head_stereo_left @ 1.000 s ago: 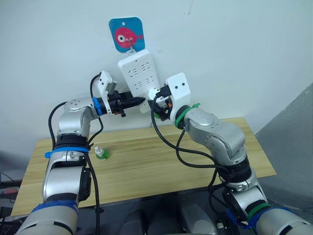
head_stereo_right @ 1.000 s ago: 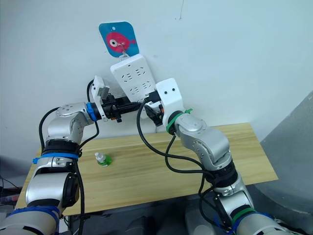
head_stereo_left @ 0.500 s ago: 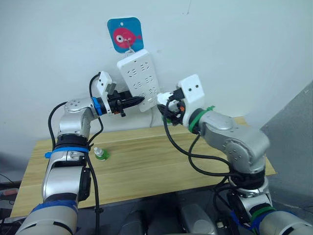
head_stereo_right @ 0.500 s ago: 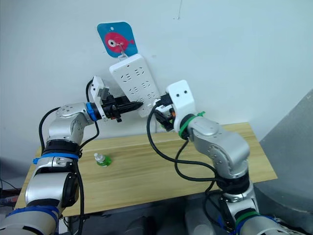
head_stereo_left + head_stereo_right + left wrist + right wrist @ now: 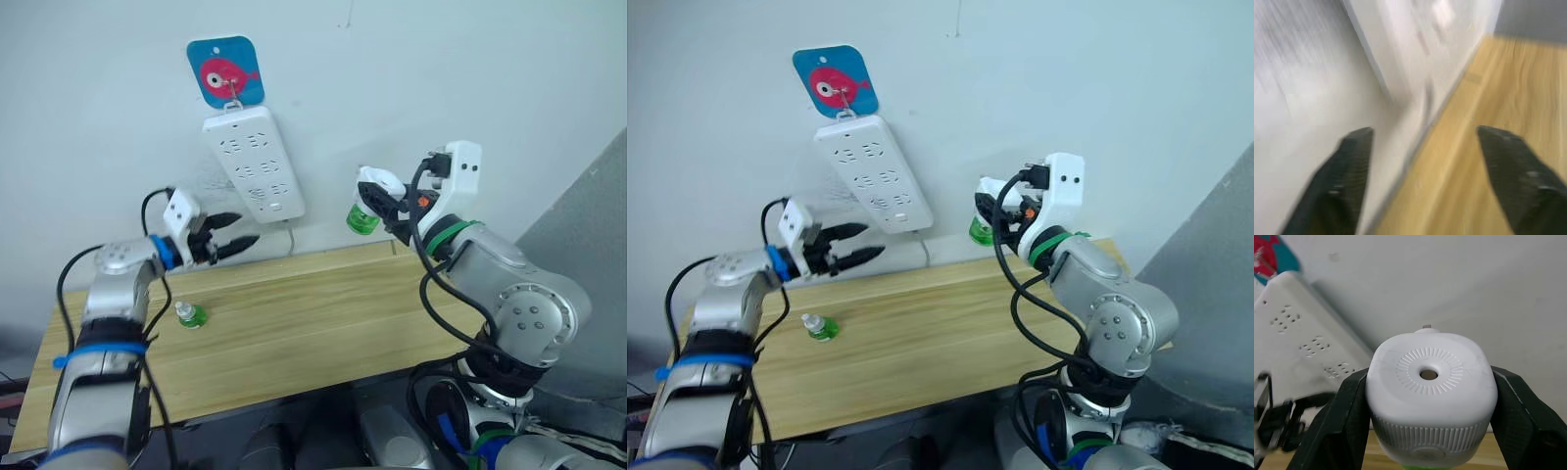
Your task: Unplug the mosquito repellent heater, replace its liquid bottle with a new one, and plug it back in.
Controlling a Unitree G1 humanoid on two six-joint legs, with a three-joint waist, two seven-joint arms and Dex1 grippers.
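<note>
A white wall holds a power strip [image 5: 253, 162] above the wooden desk [image 5: 294, 323]. The right tool [image 5: 377, 201] pinches the mosquito repellent heater [image 5: 375, 194], already unplugged. The left tool [image 5: 230, 242] is spread, empty. A spare bottle [image 5: 188, 313] waits; swapping and plugging remain.

The mosquito repellent heater [image 5: 375, 186], with its green liquid bottle [image 5: 361, 218] attached, has come off the power strip [image 5: 254, 164] and is now held clear to its right in the right end effector [image 5: 384, 201]. The left end effector [image 5: 238, 230] has withdrawn from the strip, lower and to the left, fingers now parted.
</note>
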